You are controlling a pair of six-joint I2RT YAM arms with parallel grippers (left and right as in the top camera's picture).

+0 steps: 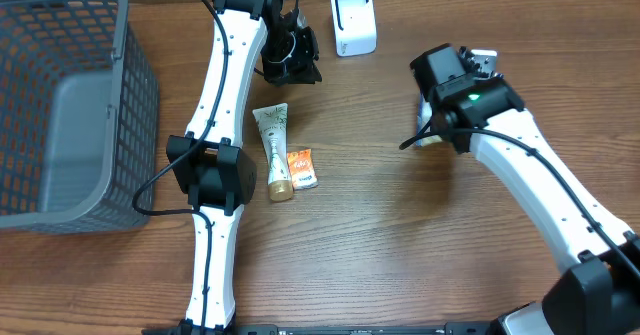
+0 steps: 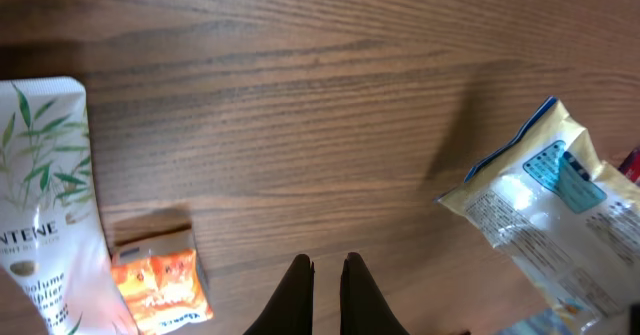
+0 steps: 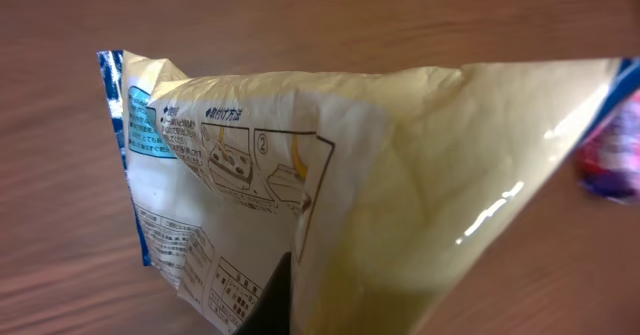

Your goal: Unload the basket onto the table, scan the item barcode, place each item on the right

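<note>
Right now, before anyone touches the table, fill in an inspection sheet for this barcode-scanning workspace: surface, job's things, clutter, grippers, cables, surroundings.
Surface: wooden table, no spills seen.
Job's things: yellowish packet with printed back, held off the table; white scanner at the far edge.
Clutter: Pantene tube and orange sachet lying side by side.
Grippers: left gripper shut, holding nothing; right gripper shut on the packet.
Cables: black cable looping off the left arm.
Surroundings: grey basket on the left arm's side, nothing seen inside.
</note>
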